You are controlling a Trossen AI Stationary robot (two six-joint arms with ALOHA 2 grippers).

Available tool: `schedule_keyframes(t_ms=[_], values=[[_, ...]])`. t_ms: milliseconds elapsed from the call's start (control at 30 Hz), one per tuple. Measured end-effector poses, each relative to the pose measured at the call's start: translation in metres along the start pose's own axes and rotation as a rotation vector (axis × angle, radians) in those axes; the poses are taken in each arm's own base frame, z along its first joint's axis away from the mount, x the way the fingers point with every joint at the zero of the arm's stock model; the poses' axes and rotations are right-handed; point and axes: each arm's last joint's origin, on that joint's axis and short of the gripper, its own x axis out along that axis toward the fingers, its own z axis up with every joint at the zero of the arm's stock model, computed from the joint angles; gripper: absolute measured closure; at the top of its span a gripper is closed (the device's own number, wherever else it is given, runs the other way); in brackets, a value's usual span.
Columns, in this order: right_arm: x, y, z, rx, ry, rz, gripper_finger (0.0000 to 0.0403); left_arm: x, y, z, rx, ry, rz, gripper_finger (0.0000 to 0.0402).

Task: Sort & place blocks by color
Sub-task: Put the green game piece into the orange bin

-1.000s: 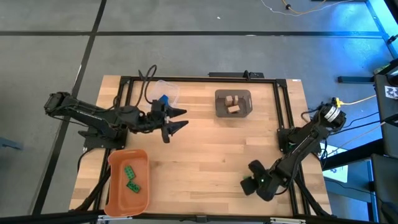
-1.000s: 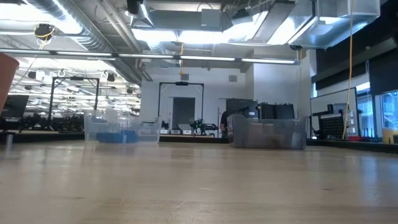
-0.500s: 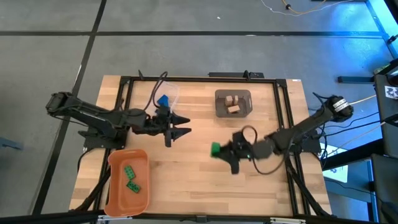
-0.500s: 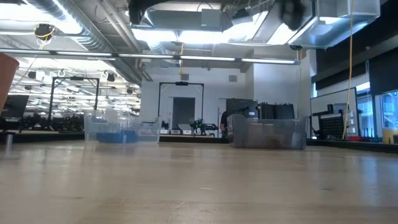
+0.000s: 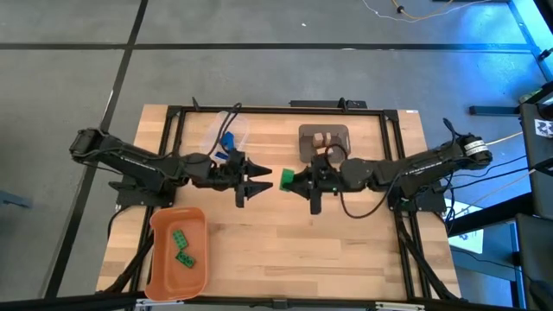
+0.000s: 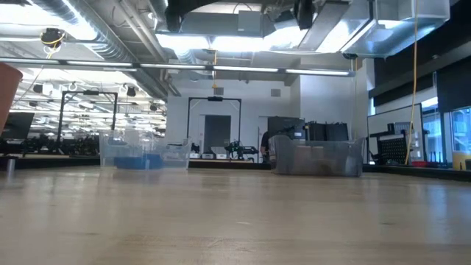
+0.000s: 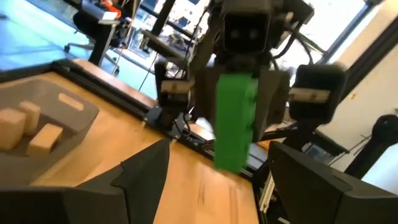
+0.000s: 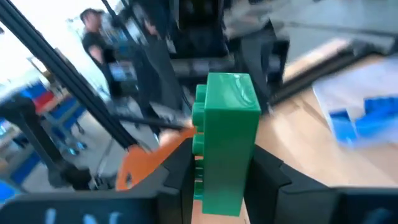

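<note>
Presenting a green block [image 5: 287, 178] above the middle of the table [image 5: 285, 250], the right gripper [image 5: 292, 180] is clamped on the block's rear portion, leaving the front end exposed. Facing it and just apart, the left gripper [image 5: 259, 179] has its jaws spread wide and holds nothing. The step in hand appears to be a mid-air handover. To do it well, the left fingers [image 7: 143, 168] should straddle the free end squarely and close fully before the right gripper lets go, with both arms steady. The orange tray [image 5: 160, 259], at the near left corner, holds two green blocks [image 5: 182, 248] and is the likely destination. The clear tub [image 5: 207, 134] behind the left arm holds a blue block [image 5: 227, 138]. The grey bin [image 5: 304, 149] at the far centre holds tan blocks [image 7: 28, 129].
</note>
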Motion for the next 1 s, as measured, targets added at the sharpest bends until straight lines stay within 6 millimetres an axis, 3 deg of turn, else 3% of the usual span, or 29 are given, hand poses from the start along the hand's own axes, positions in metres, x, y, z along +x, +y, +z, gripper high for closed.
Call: schedule_keyframes(t_ms=[267,567,1000], values=[[0.009,-0.005,-0.014,-0.003,0.080,-0.011,0.0308,0.009,0.009,-0.007,0.110,0.051,-0.026,0.0137],[0.017,-0.008,-0.018,-0.020,0.069,-0.009,0.0308,0.021,0.025,-0.007,0.078,0.101,-0.095,0.0137],[0.032,-0.015,-0.027,-0.055,0.052,-0.012,0.0308,0.021,0.028,-0.003,0.078,0.103,-0.137,0.0159]])
